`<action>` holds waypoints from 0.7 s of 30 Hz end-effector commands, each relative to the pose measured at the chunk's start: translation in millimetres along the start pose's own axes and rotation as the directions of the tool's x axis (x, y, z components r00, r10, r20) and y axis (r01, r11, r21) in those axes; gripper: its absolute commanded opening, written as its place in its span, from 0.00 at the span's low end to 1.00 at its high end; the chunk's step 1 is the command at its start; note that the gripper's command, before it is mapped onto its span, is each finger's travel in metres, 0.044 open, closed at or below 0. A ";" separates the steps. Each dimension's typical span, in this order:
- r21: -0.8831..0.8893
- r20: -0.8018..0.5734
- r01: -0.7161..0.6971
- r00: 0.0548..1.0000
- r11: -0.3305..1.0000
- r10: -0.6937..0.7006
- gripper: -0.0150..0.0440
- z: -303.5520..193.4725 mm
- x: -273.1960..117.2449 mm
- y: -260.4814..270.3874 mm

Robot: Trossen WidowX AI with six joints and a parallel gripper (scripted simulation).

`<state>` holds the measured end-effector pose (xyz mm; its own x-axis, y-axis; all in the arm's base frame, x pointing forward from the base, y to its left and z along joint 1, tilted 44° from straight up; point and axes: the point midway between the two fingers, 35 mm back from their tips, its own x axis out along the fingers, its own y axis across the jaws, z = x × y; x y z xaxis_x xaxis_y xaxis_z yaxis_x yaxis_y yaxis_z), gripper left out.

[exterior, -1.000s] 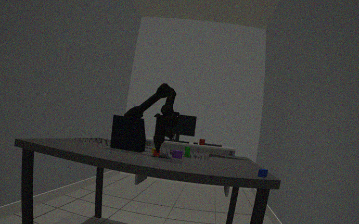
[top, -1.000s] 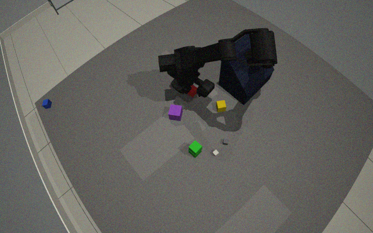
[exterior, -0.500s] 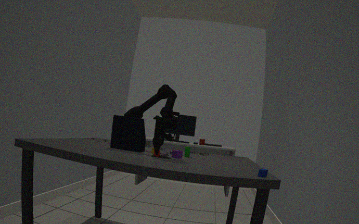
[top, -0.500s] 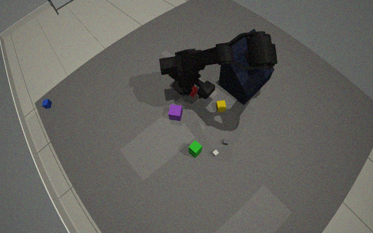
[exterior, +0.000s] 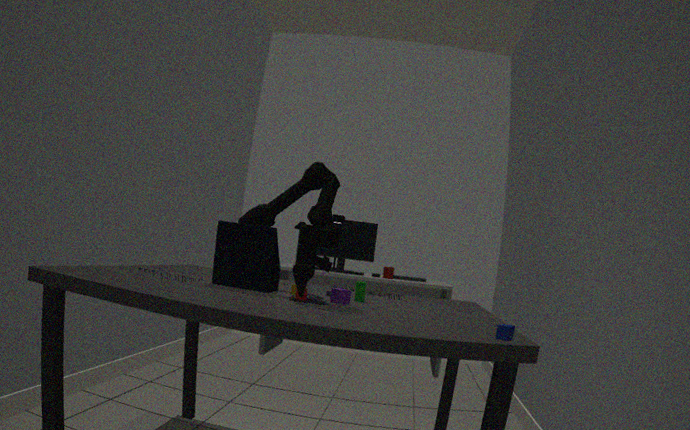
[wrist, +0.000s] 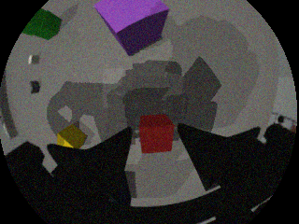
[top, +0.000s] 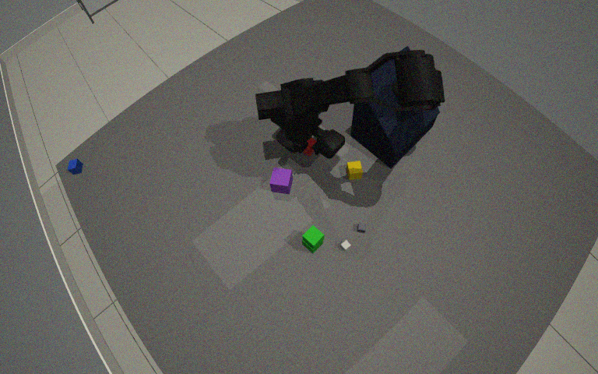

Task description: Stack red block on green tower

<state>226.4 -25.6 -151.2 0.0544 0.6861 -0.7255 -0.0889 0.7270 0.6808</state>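
Quick look at this one: the arm is folded down low over the table [top: 441, 229], and the gripper [top: 311, 149] is right at the surface with the red block [wrist: 156, 133] sitting between its two fingers. The block is on the tabletop, in the middle stretch, just in front of the dark base box [top: 392, 128], which stands toward the upper-right edge in the top view.

The jaws are roughly half-closed around the block. In the wrist view the black fingers flank it with a clear gap on each side. So they're not actually pinching it, just bracketing it.

The green tower [top: 313, 238] stands upright, two cubes high by the look of the seam. It's well apart from the gripper, farther out from the base toward the middle of the table.

Other bits lying around:
- purple block [top: 281, 179], near the red one, on the side away from the base
- yellow block [top: 354, 169], close to the foot of the base box
- a tiny white cube [top: 346, 244] and a tiny grey cube [top: 360, 227], just beside the green tower
- blue block [top: 75, 166], way off on its own at the left corner in the top view
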 end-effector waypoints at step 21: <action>0.006 -0.001 -0.003 1.000 1.000 0.003 0.25 0.3 -39.3 -0.7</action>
<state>220.2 -39.4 -134.7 0.0403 0.6986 -0.7144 -0.0672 0.7152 0.6957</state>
